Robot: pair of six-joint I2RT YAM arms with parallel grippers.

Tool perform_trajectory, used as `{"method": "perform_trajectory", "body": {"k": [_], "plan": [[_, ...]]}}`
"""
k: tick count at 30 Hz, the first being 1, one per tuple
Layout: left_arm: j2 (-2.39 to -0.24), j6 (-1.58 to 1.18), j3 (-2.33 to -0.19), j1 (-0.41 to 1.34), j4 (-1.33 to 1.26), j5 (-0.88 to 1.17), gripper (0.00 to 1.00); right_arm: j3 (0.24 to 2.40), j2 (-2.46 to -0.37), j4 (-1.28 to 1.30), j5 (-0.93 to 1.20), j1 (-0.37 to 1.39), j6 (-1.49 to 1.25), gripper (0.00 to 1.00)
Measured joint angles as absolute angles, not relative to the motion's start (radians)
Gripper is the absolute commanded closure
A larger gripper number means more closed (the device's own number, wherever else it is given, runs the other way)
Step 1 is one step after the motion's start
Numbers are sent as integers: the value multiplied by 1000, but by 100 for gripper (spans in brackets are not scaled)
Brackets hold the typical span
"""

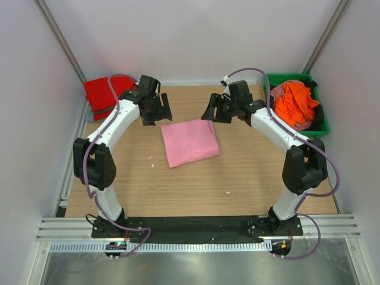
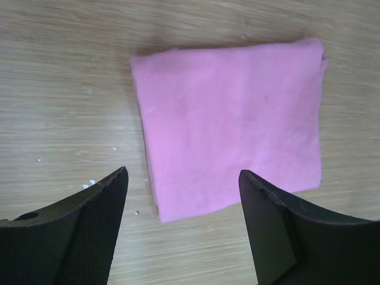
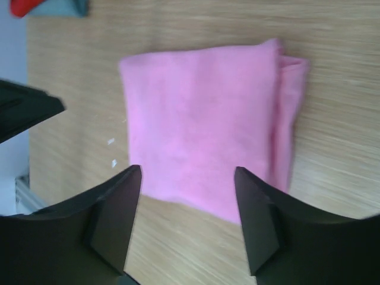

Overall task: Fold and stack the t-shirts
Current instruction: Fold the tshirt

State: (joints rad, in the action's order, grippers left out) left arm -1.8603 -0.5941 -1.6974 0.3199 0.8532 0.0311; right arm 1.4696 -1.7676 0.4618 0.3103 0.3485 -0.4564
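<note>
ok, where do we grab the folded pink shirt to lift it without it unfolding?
The pink t-shirt lies flat on the table, so come from above. Probably pinch its layered edge, through every layer: loose ends show there, while the opposite side looks like a closed fold.

pink t-shirt (image 1: 190, 142): light pink, folded to a flat, slightly skewed near-square, at the middle of the tabletop (image 1: 196, 190)
red t-shirt (image 1: 104, 95): bright red, folded, at the tabletop's far-left corner
grey-blue t-shirt (image 1: 90, 113): under the red one, only an edge showing
orange t-shirt (image 1: 295, 102): crumpled heap in the green bin (image 1: 320, 127) at the tabletop's far-right corner
</note>
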Motion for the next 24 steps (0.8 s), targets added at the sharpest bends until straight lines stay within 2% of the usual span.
{"method": "perform_trajectory", "body": {"k": [3,8,13,18,24], "plan": [[-1791,-597,-1630,348,825,31,26,1390,-1717,374,372,404,-474,48],[-1771,-604,-1526,389,793,27,27,1263,-1765,293,446,406,-491,56],[-1764,-612,-1445,424,780,26,27,1015,-1746,246,393,349,-486,58],[-1726,-616,-1393,426,778,7,28,729,-1563,168,387,340,-560,59],[-1680,-619,-1397,450,769,-11,29,722,-1498,241,347,424,-577,61]]}}
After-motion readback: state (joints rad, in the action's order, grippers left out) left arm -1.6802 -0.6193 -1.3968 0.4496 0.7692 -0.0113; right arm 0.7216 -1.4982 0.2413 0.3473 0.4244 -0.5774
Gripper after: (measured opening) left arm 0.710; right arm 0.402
